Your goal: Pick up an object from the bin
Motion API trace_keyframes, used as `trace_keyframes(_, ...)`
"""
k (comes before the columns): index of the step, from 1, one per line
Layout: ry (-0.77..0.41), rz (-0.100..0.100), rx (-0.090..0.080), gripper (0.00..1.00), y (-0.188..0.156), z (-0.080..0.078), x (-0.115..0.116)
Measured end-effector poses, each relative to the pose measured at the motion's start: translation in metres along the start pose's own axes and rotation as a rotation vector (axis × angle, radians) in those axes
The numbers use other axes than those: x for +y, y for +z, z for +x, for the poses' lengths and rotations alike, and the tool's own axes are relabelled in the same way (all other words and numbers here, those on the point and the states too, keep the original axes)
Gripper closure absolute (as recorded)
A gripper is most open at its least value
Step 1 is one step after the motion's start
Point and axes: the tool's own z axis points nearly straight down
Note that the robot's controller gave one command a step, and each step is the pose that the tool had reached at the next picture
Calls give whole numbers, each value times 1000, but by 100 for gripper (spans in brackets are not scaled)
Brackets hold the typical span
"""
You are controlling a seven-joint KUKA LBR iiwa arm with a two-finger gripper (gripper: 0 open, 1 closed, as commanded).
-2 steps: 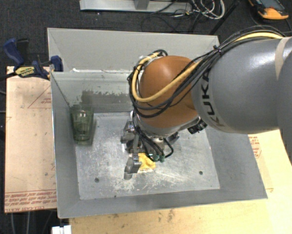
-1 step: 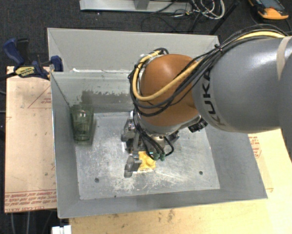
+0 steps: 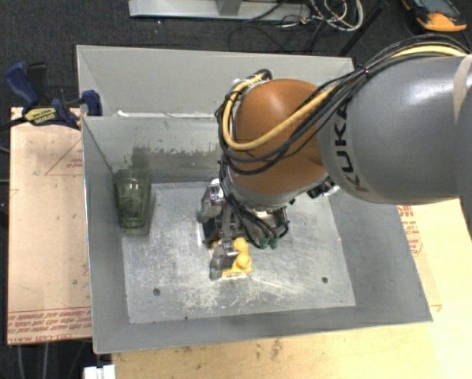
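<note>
Yellow block just beside jaws, bin centre.

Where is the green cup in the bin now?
The green cup sits by the bin's left wall near the back, apart from the gripper and the yellow thing beside it.

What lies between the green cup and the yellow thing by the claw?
In the camera view, bare bin floor runs from the green cup to the claw, which stands right beside the yellow thing.
</note>
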Motion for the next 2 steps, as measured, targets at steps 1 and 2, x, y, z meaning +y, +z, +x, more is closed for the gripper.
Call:
trace_keyframes(1,-198,4,-7,0,50,-12,-29)
trace_keyframes(2,-61,-8,-2,100,118,-25,-80)
